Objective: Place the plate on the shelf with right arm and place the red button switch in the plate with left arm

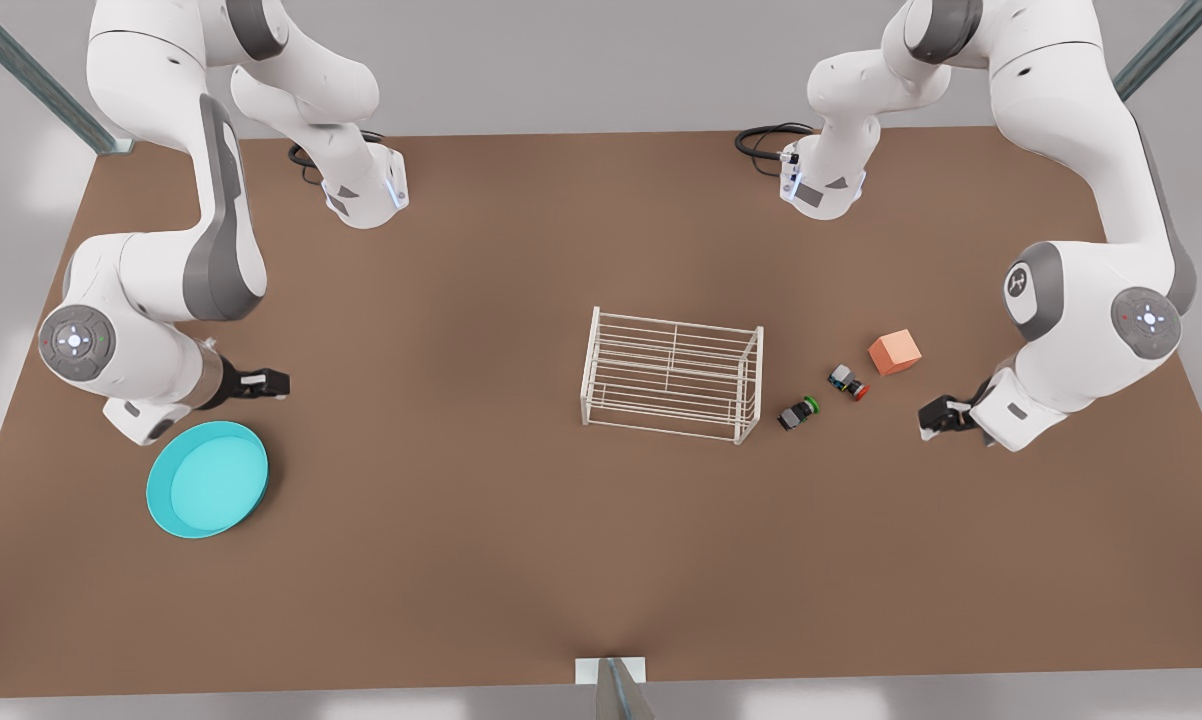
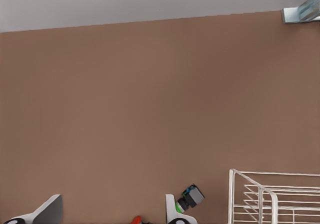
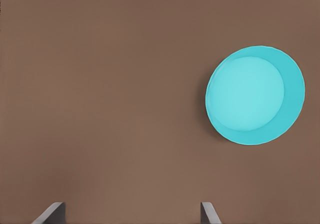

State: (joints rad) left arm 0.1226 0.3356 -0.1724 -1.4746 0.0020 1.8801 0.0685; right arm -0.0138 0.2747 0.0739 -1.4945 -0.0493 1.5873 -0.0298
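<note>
Front view: my right gripper (image 1: 279,383), fingers apart, hovers at the plate's (image 1: 207,479) 1 o'clock; pinch its rim squarely. Left gripper (image 1: 927,417), also spread, waits.

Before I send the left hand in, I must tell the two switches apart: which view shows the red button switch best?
The front view: the red button switch lies whole, between green-capped switch and orange cube. The left wrist view catches a red sliver.
</note>
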